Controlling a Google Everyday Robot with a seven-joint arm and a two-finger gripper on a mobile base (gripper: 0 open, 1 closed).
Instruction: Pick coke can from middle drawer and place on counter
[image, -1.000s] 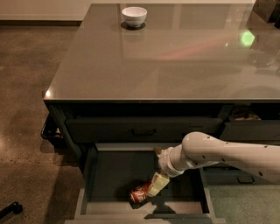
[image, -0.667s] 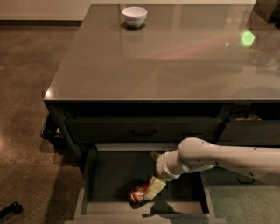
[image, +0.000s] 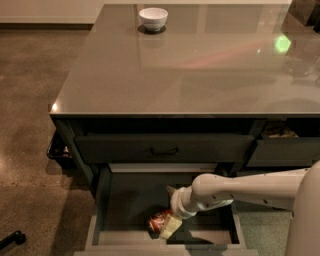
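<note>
The coke can lies on its side on the dark floor of the pulled-out middle drawer, near its front. My gripper reaches into the drawer from the right on a white arm and sits right at the can's right end. It is open: one cream finger lies against the can's near side and the other tip shows farther back. The counter is the glossy grey top above the drawers.
A white bowl stands at the counter's far left. A shut drawer with a black bar handle is above the open one. Another drawer at right is slightly open. A green light reflection shows at the far right.
My gripper has moved left and down inside the drawer, closing in on the can. The can has not moved.
</note>
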